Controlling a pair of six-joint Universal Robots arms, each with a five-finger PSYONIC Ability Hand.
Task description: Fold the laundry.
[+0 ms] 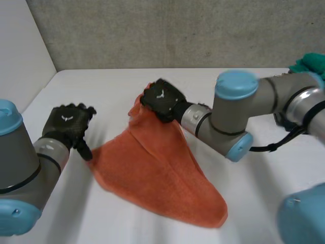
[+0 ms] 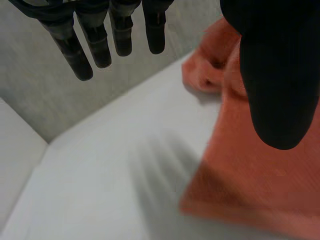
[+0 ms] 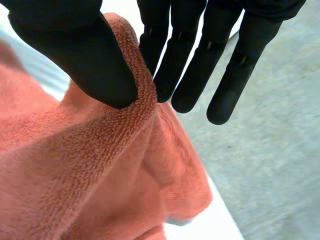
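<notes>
An orange towel [image 1: 162, 178] lies bunched on the white table [image 1: 101, 91], rising to a peak at its far edge. My right hand [image 1: 161, 99] holds that peak. In the right wrist view a fold of the towel [image 3: 75, 175] runs between the thumb [image 3: 75, 50] and the fingers [image 3: 165, 60], which pinch it. My left hand [image 1: 68, 124] is open beside the towel's left corner, fingers straight. In the left wrist view its fingers [image 2: 95, 45] hang over bare table, and its thumb [image 2: 280, 75] hangs over the towel [image 2: 260, 185].
A green cloth [image 1: 310, 63] lies at the table's far right edge, behind my right arm [image 1: 238, 117]. A grey wall [image 1: 177, 30] runs along the back and a white panel [image 1: 20, 56] stands at the left.
</notes>
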